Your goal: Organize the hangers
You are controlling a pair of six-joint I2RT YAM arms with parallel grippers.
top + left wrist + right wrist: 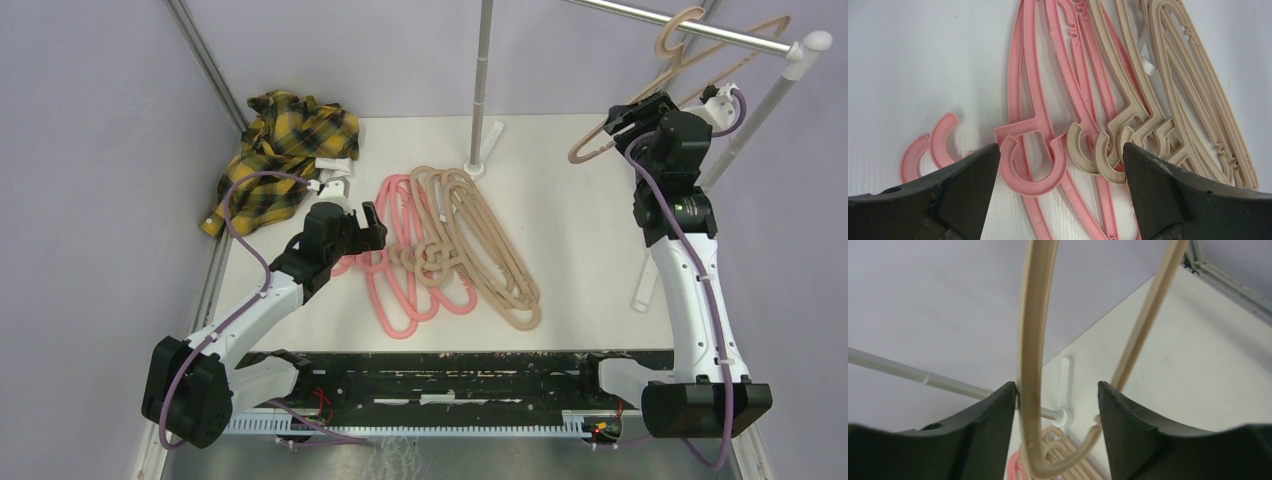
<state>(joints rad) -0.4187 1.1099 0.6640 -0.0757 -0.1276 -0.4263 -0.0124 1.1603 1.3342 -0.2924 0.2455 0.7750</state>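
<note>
Several beige hangers (490, 250) and a few pink hangers (400, 285) lie overlapped in a pile on the white table. My left gripper (362, 222) is open and low over the pile's left side. In the left wrist view its jaws (1060, 150) straddle a pink hook (1030, 167), with beige hooks (1098, 155) by the right finger. One beige hanger (690, 65) has its hook over the metal rail (720, 35). My right gripper (628, 118) is open around that hanger's lower end. The hanger's bar (1030, 340) rests against the left finger.
A yellow plaid shirt (285, 140) lies crumpled at the table's back left corner. The rack's upright pole (483, 80) stands at the back centre on a white foot; a second white upright (760, 110) stands at the right. Grey walls close in on both sides.
</note>
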